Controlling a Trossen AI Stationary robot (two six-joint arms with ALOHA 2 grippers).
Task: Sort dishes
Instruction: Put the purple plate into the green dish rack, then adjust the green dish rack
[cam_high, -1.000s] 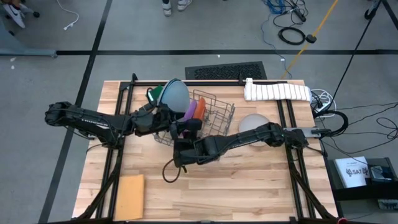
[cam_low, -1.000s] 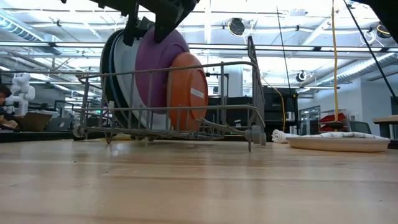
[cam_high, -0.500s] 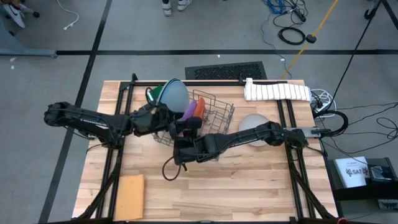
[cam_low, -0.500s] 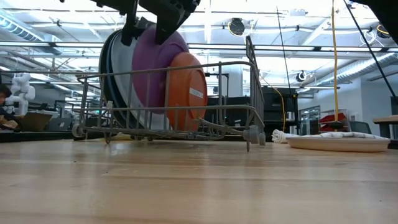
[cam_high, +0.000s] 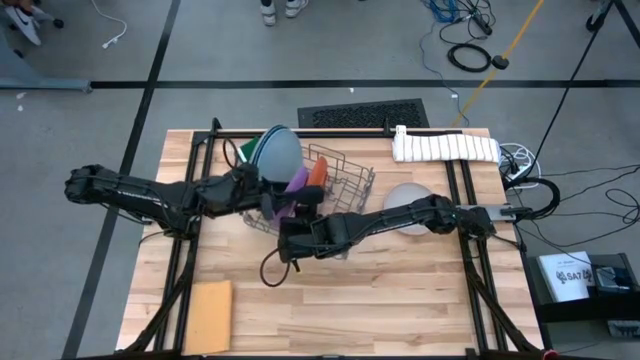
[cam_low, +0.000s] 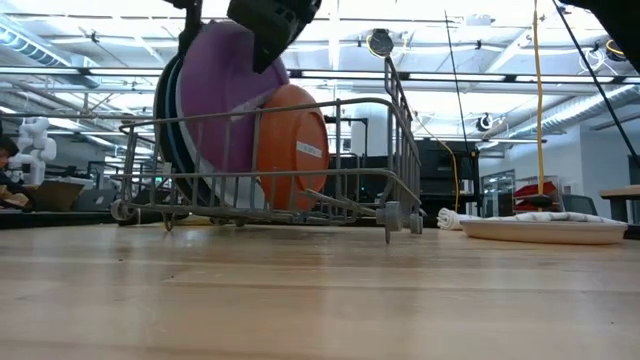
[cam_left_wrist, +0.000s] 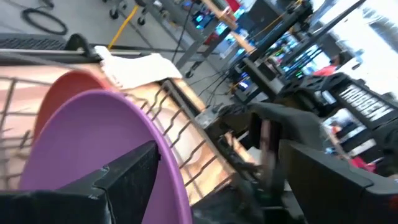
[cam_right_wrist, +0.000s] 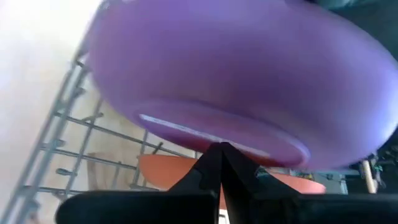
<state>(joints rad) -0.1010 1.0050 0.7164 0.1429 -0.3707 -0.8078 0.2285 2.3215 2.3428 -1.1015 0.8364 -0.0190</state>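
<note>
A wire rack (cam_high: 345, 180) at the table's far middle holds plates on edge: large grey-blue ones (cam_high: 280, 152), a purple plate (cam_high: 297, 182) and an orange plate (cam_high: 316, 170). My right gripper (cam_high: 303, 200), shut, is at the purple plate's underside (cam_right_wrist: 249, 81). My left gripper (cam_high: 265, 192) is open at the plate's other face (cam_left_wrist: 87, 143), near the top rim. In the low view the purple plate (cam_low: 225, 100) rises above the rack's top wire. A light grey plate (cam_high: 400, 195) lies flat on the table to the right. My right gripper presses its shut fingertips against the purple plate's underside, at the foot ring (cam_right_wrist: 221, 140). It comes slanting down from the table's right side. The plate stands on edge, tilted, with its lower part down in the rack (cam_low: 300, 200). My left gripper has one finger (cam_left_wrist: 124, 180) in front of the plate's face near the rim; whether it touches, I cannot tell.
A folded white towel (cam_high: 445, 147) lies at the far right edge. A tan sheet (cam_high: 208, 302) lies at the near left, and a black cable loop (cam_high: 272, 270) hangs below my right arm. Bare wood runs along the near right.
The purple plate has risen in the rack and its top has leaned toward the large plates. My left gripper has moved up and a little toward the table's left, rolling as it went. The rack has slid slightly toward the table's left.
</note>
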